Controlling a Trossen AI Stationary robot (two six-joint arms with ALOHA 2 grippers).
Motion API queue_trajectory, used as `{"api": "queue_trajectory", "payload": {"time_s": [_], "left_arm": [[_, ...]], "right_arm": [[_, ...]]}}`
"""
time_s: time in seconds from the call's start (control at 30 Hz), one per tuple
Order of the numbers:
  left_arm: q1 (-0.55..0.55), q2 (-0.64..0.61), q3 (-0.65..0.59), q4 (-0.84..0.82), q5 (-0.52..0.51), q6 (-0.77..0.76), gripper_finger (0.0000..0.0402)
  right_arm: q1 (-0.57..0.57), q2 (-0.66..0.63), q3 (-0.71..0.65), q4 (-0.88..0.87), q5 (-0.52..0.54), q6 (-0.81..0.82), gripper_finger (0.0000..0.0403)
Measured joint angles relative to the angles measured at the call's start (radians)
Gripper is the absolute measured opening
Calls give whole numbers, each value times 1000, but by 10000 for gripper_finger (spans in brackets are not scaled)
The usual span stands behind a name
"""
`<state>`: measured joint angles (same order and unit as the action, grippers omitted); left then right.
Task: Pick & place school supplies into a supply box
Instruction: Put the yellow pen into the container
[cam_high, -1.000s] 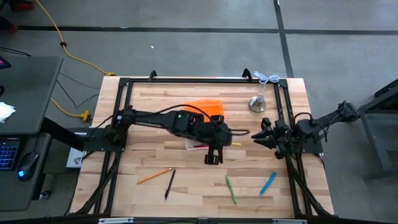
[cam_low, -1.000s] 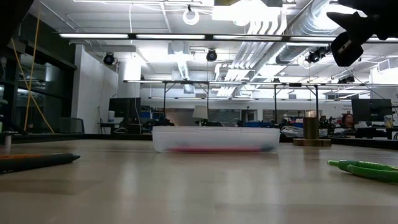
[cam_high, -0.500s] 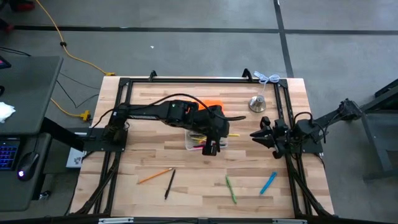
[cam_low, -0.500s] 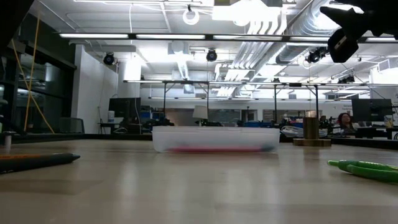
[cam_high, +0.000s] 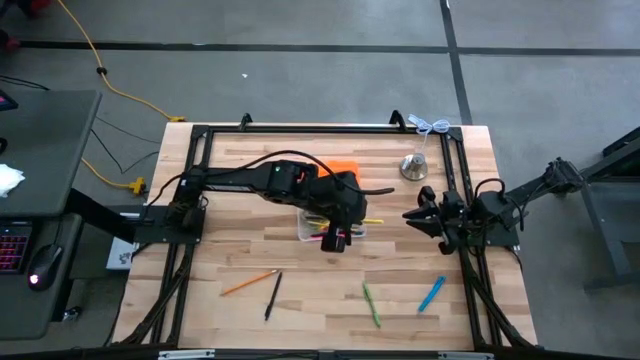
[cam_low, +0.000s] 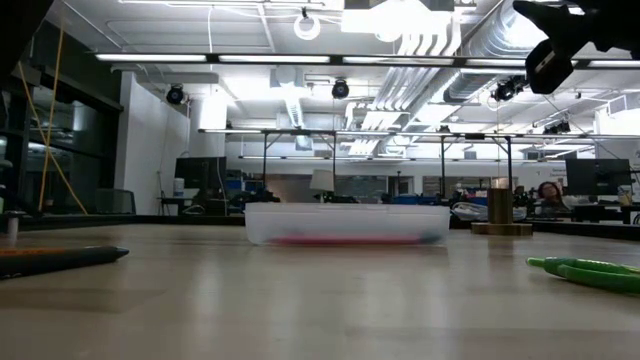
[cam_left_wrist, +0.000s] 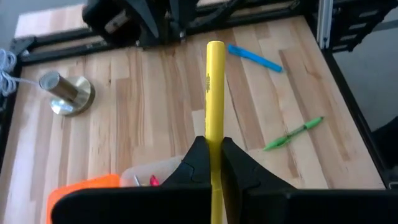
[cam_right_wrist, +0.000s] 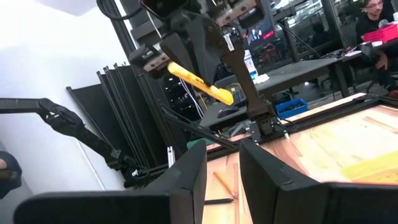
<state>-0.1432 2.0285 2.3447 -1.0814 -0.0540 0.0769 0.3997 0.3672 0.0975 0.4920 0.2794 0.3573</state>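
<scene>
The supply box (cam_high: 312, 228) is clear, with its orange lid (cam_high: 343, 168) swung open toward the far edge; pink pens lie inside. My left gripper (cam_high: 356, 216) hangs over the box's right end, shut on a yellow marker (cam_left_wrist: 215, 87). My right gripper (cam_right_wrist: 222, 177) waits open at the table's right edge, holding nothing. Lying flat near the front edge are more school supplies: an orange pencil (cam_high: 248, 283), a black pen (cam_high: 272, 297), a green pen (cam_high: 371, 303) and a blue pen (cam_high: 431, 294). My left gripper pinches the yellow marker's rear part (cam_left_wrist: 215, 132) between its two fingers (cam_left_wrist: 198, 158). The fingers slant down toward the table's right edge and lie across the marker. The marker's free end (cam_left_wrist: 216, 46) sticks out past the fingertips, lifted clear of box and table.
A silver bell (cam_high: 414, 166) stands at the far right, just beyond the box. A white cable (cam_high: 430, 125) lies at the far right corner. Black frame rails (cam_high: 300, 128) run along the table's edges. Bare wood lies between the box and the loose pens.
My left gripper has carried the yellow marker a little toward the far edge and upward, staying over the box's right end. It has stayed shut on the marker.
</scene>
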Motion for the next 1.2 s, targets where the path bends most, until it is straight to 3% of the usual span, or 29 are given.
{"api": "queue_trajectory", "payload": {"time_s": [0.23,0.9,1.2], "left_arm": [[-1,0,-4,32,29,-22,37],[-12,1,-229,387,73,-40,37],[42,2,-269,457,82,-40,37]], "right_arm": [[0,0,0,0,-12,7,74],[0,0,0,-20,-50,1,74],[0,1,0,-20,-37,2,92]]}}
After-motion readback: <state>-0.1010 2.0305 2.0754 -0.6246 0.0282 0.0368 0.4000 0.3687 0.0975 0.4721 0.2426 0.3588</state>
